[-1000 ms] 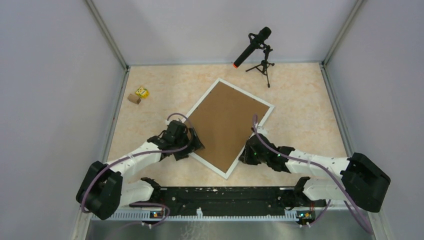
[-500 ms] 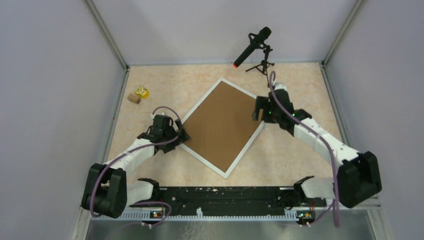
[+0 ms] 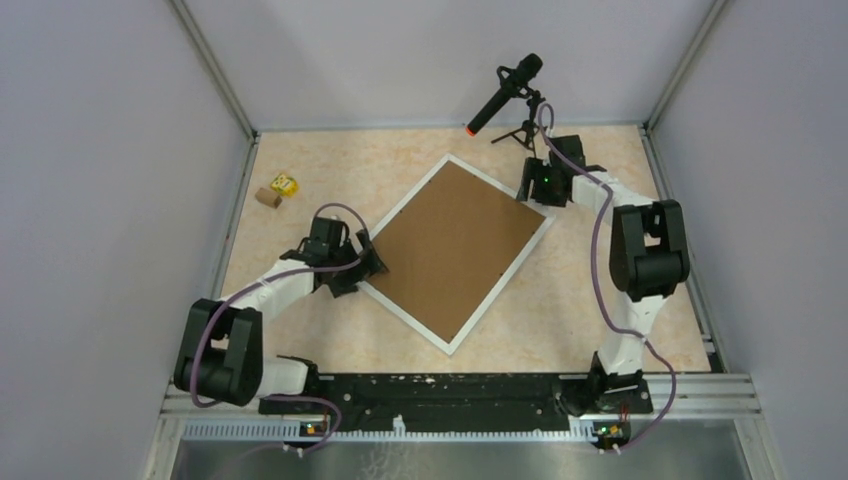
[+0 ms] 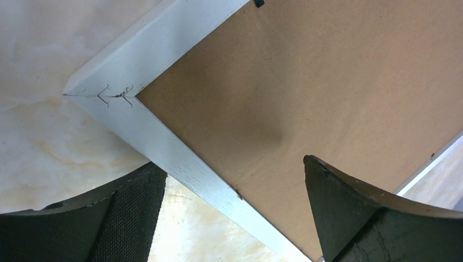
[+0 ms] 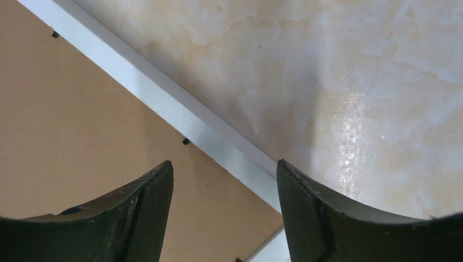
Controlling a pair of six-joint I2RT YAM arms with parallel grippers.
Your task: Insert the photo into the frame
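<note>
No legible text, label, brand, number or sign on anything here.

The frame (image 4: 164, 38) is a large rectangle of thin white moulding. It lies flat, back side up, in the middle of the table, turned diamond-wise with one corner far and one near. A plain brown backing board (image 3: 455, 250) fills its opening. Staples cross its left mitred corner.

White arms (image 3: 272, 290) with black joints (image 3: 650, 248), looping purple cables (image 3: 597, 250), dark curved gripper fingers (image 4: 371, 218).
</note>
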